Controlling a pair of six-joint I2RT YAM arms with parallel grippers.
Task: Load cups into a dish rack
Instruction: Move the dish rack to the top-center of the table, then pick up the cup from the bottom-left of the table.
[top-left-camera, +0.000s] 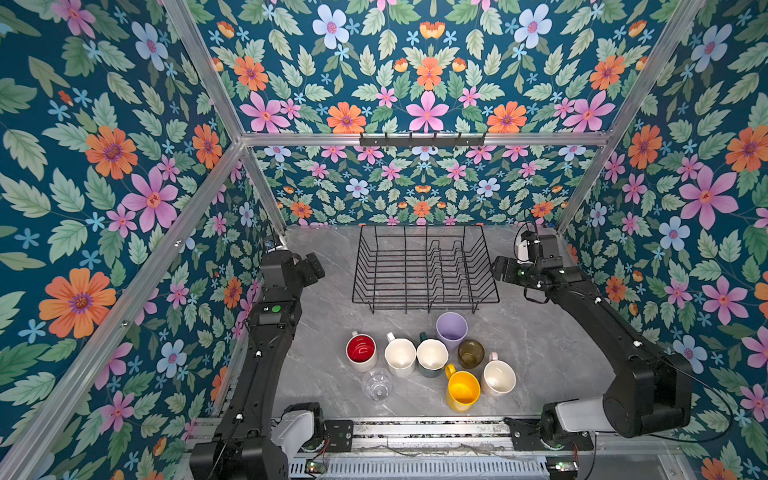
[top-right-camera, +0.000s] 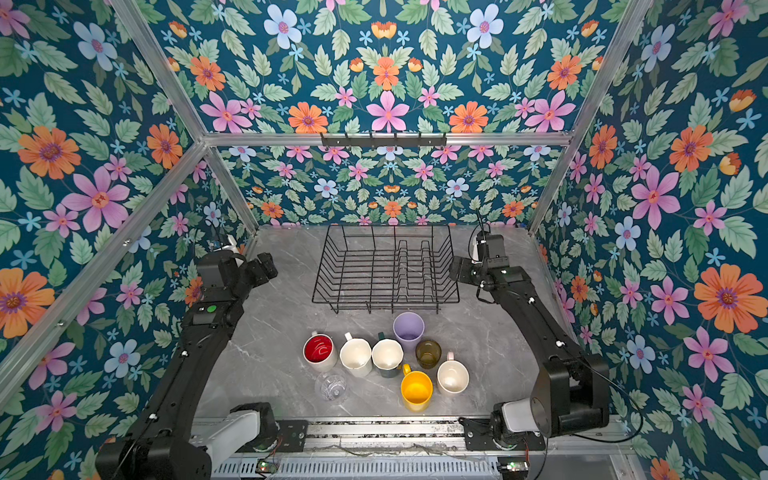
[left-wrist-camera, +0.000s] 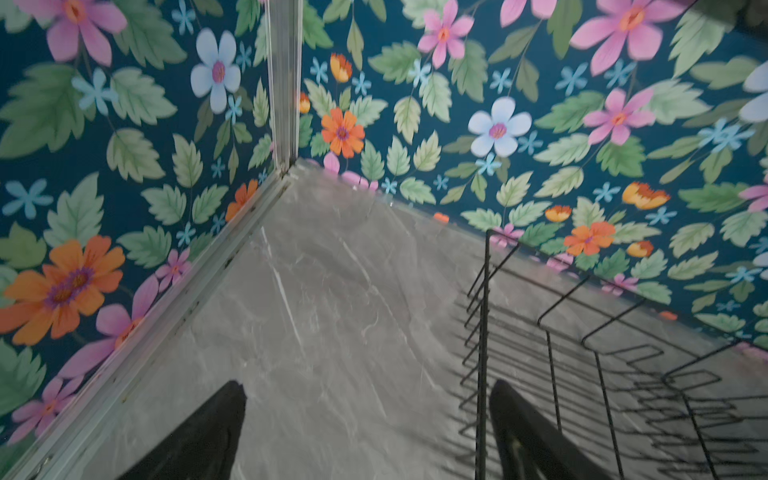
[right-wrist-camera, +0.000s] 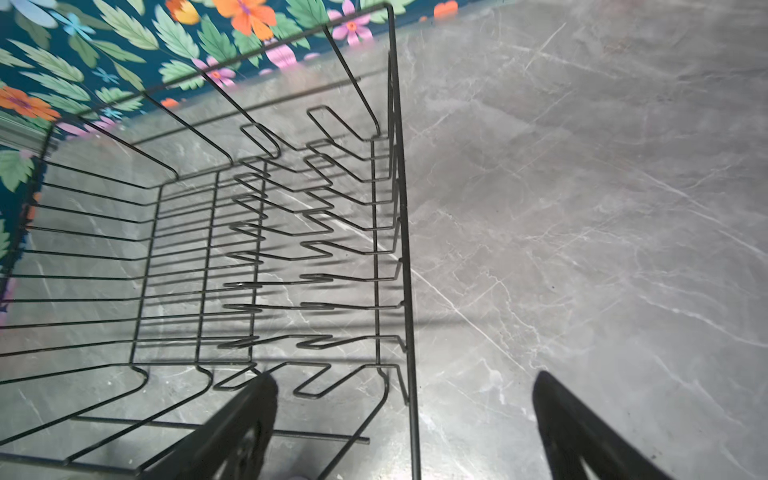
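left gripper (left-wrist-camera: 368, 386): I see jaws spread wide, holding nothing, over bare bench (left-wrist-camera: 332, 311) beside the dish rack (left-wrist-camera: 482, 332)
right gripper (right-wrist-camera: 405, 378): jaws released wide, holding nothing, either side of the dish rack's side rim
cups (top-left-camera: 432, 357): eight, upright on the bench, just before the dish rack

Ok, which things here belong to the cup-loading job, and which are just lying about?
Job: dish rack, empty; red-inside mug; white mug; dark green mug; lilac tumbler; olive-brown glass; yellow mug; pale pink mug; clear glass, all cups standing on the table.
Just there: hook rail, mounted high behind the rack.
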